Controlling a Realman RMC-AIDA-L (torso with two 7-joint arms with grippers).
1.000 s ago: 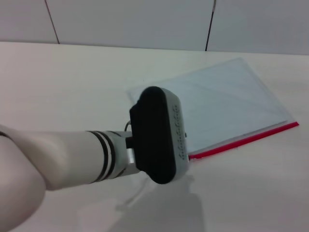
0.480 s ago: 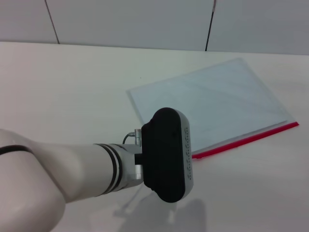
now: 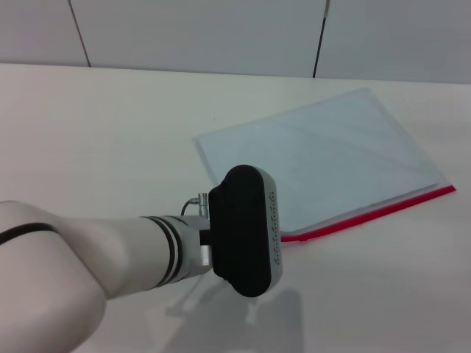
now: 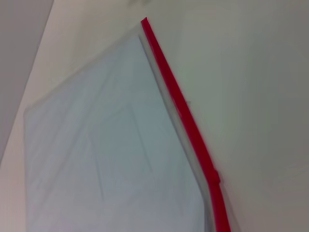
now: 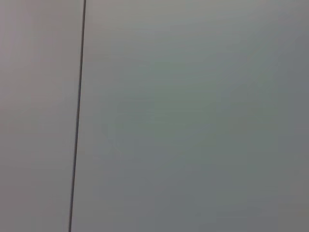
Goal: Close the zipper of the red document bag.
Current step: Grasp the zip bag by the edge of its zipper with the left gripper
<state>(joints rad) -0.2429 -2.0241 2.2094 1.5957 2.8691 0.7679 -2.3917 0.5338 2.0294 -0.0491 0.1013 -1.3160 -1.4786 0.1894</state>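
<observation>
Zipper [image 3: 368, 215] just beyond left gripper [image 3: 283, 239], apart.

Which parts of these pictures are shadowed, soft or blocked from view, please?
Head view: the left arm's wrist housing hides the near corner of the red document bag and casts a grey shadow on the table below it. Left wrist view: the zipper looks soft-edged. Right wrist view: only a plain grey wall with one dark seam.

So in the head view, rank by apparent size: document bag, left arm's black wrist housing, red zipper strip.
1. Red document bag, though the left arm's nearness makes this close.
2. Black wrist housing, enlarged by closeness to the camera.
3. Zipper, a thin strip.
</observation>
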